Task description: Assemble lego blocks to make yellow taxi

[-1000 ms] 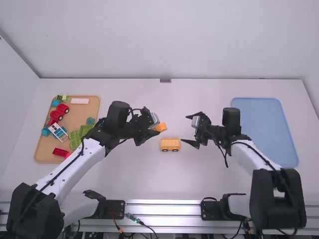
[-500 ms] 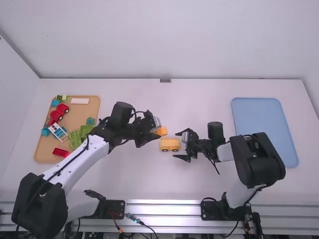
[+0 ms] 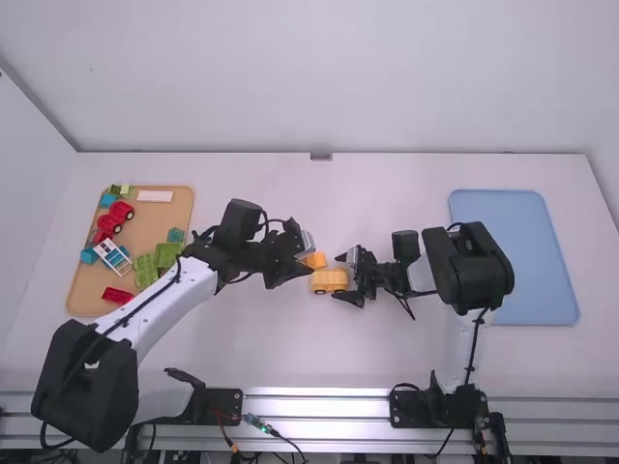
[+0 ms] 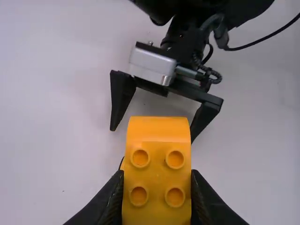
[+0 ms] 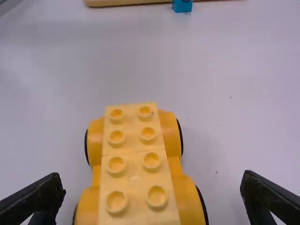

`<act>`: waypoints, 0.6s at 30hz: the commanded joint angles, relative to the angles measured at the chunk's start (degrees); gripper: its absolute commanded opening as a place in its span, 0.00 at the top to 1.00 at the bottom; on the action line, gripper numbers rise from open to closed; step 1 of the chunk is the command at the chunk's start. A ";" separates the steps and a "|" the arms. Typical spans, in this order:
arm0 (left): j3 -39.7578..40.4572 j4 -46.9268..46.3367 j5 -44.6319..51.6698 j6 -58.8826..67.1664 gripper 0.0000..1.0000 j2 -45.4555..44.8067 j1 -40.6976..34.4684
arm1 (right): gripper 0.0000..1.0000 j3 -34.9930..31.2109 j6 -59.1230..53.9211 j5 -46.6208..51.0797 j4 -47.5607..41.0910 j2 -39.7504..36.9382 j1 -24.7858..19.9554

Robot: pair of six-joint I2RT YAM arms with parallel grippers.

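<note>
My right gripper (image 3: pixel 337 276) is wide open and empty, one finger on each side of the yellow wheeled base (image 3: pixel 329 280), which sits at the centre of the frame. Just up and left of it, my left gripper (image 3: pixel 308 260) is closed on a yellow block (image 4: pixel 157 173); I can't tell whether block and base touch. Over at the right of the frame I see a blue tray (image 3: pixel 513 256), and at the left a tan tray (image 3: pixel 145 219) holding colored blocks (image 3: pixel 167 254).
</note>
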 commanded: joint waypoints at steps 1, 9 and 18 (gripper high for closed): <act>0.02 -0.49 1.70 1.04 0.98 0.22 0.04 | 0.01 1.92 -0.33 -4.26 -0.17 3.45 0.11; -0.37 -0.67 1.53 1.04 0.98 0.22 0.04 | 0.01 -0.57 0.33 -2.62 5.86 4.74 0.11; -0.85 -0.65 1.46 1.98 0.98 1.46 0.06 | 0.01 -9.42 11.52 4.96 27.45 4.74 0.11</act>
